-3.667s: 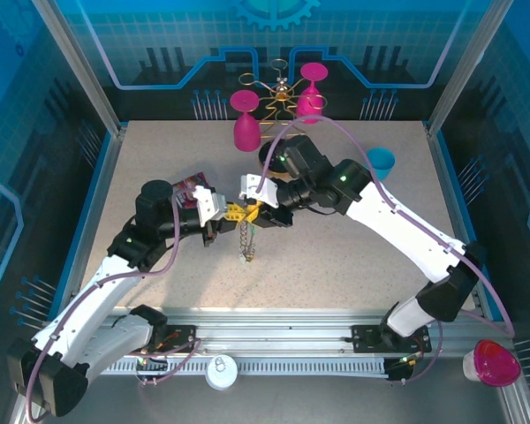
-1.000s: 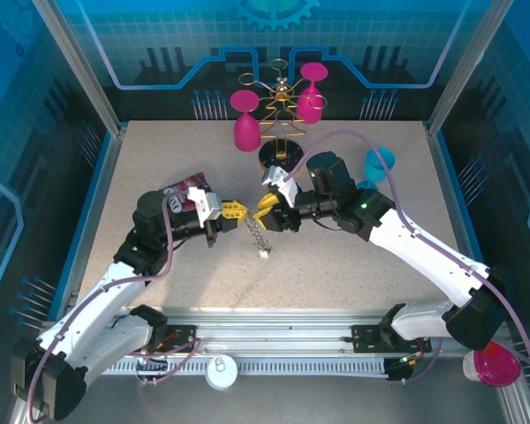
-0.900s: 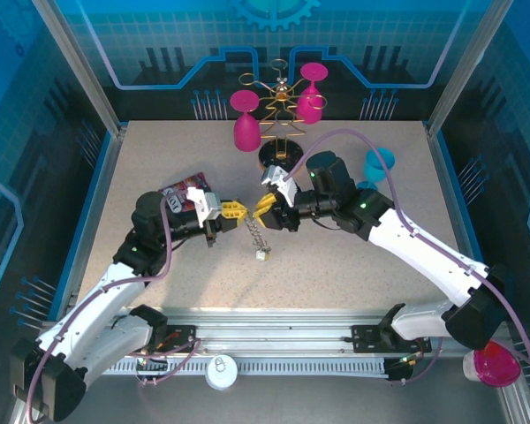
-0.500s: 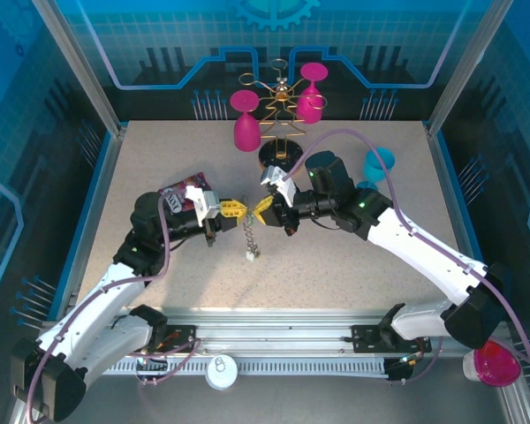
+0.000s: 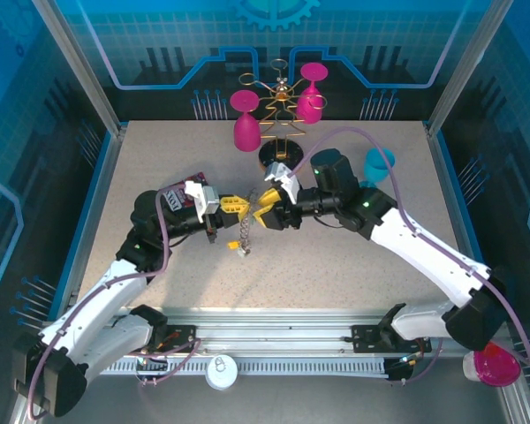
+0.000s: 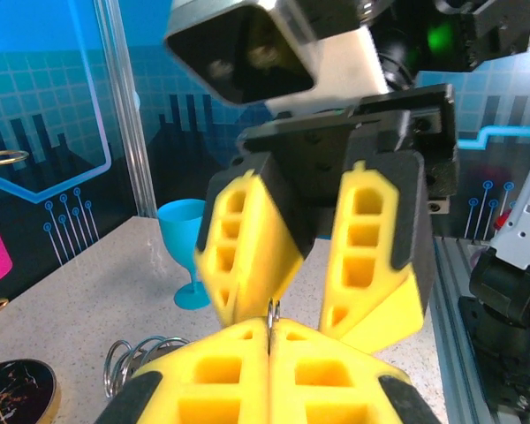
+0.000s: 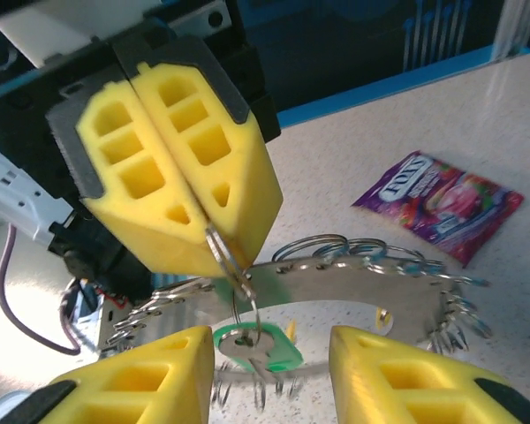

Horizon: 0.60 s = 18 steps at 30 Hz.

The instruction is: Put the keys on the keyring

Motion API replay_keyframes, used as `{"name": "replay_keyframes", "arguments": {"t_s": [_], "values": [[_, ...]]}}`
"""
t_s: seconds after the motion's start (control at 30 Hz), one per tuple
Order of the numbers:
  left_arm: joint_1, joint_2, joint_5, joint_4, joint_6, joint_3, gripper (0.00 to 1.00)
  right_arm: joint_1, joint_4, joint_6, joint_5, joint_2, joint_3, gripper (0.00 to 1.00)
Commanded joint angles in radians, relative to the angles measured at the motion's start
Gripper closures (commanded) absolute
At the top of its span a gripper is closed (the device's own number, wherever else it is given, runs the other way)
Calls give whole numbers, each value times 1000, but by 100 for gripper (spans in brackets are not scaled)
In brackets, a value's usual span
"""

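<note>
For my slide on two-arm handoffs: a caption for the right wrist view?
Left gripper, shut on the keyring, dangles a green key between the jaws of the open right gripper.

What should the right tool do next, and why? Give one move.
Probably close the right tool on the green key: its fingers stand open on either side of that key, which hangs from a thin ring pinched in the shut left tool.
</note>
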Motion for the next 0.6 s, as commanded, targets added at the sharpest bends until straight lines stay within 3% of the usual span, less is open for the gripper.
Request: {"name": "replay_keyframes", "arguments": {"t_s": [0.0, 0.1, 0.57], "values": [[-15, 6, -13, 88, -34, 28, 100, -12, 137, -65, 30, -92, -66, 61], [-21, 9, -7, 89, -43, 27, 100, -12, 197, -103, 11, -102, -88, 64], [-23, 10, 19, 90, -51, 26, 100, 22, 175, -149, -38, 0, -4, 75]]}}
